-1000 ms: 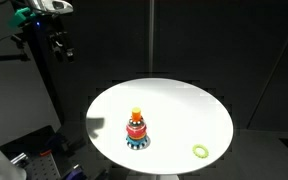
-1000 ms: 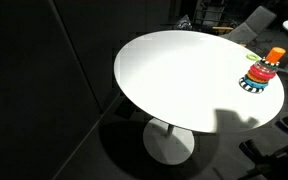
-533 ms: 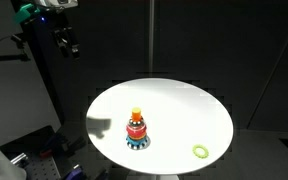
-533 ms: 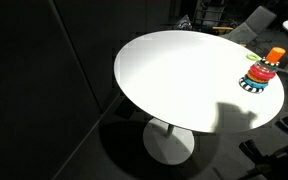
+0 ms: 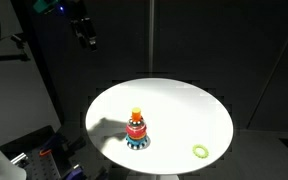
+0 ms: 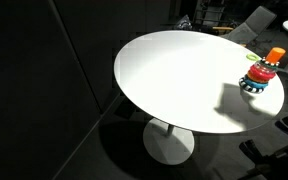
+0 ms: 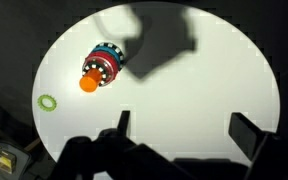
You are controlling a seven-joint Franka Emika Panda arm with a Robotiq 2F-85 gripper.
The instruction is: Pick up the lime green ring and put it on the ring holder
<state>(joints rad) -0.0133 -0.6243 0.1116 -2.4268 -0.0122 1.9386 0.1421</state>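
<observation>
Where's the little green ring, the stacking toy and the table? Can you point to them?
green ring (image 5: 200, 155): in an exterior view, on the near edge of its hoop.
stacking toy (image 5: 136, 130): in an exterior view, on its stacked rings.
table (image 6: 174, 80): in an exterior view, on its bare white top.

The table (image 5: 184, 105) is plain white, with soft grey shadows across its top. The ring holder (image 5: 136, 130) has a blue base, a stack of red and orange bands above it, and a bright orange knob on top. The ring (image 5: 200, 151) is a pale yellow-green all round. The backdrop (image 5: 234, 50) is black and unpatterned.
</observation>
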